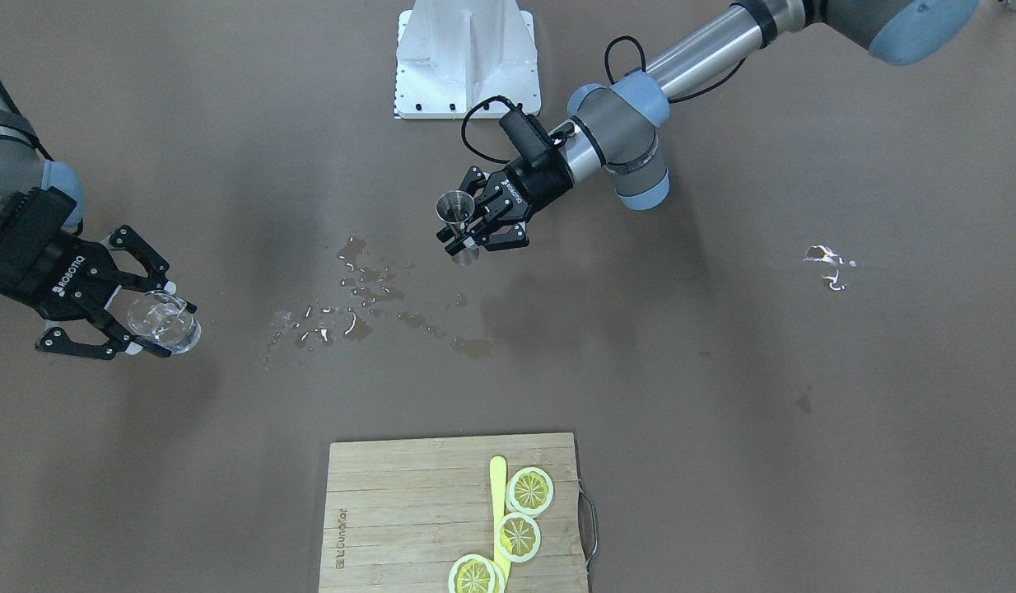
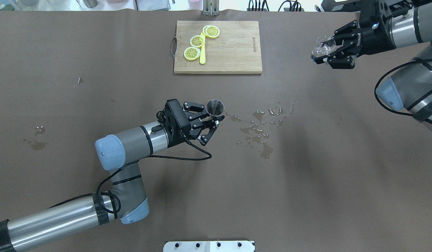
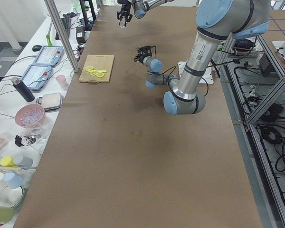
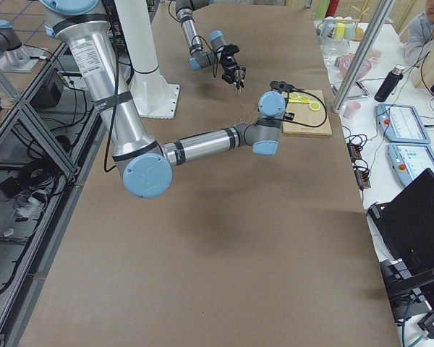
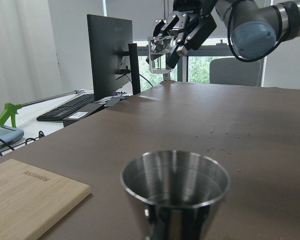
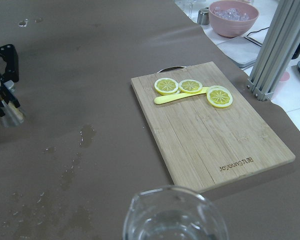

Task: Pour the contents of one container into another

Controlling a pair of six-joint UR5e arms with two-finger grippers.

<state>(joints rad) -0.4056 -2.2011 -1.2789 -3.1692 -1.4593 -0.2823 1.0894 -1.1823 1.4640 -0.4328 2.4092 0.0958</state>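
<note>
The left gripper (image 2: 212,114) pinches the narrow waist of a small dull-grey steel jigger (image 2: 215,107), an hourglass of two cones. The jigger is held upright, mouth up, near the middle of the brown table (image 2: 62,87). Its foot is clear of the tabletop.

The right gripper (image 2: 320,51) is pressed around a small clear drinking glass (image 2: 322,44), short and round. It holds the glass well above the table toward the far right corner, well apart from the jigger.

Between the two lies a scatter of spilled drops and small puddles (image 2: 259,127). It starts just right of the jigger and spreads right and nearer.

A rectangular bamboo cutting board (image 2: 233,49) with a metal handle on its left end lies near the far edge, beyond the jigger and left of the glass. Three yellow lemon slices (image 2: 197,41) and a flat yellow stick (image 2: 202,56) sit toward its left end. A strip of brown surface separates the board's right edge from the spot under the glass.

The left arm comes in from the near left, with its elbow over the near part of the table. A white mounting plate (image 2: 209,246) sits at the near edge, centre. Brown surface runs right of the puddles and along the near right side. A few small stains (image 2: 39,131) mark the left side.
</note>
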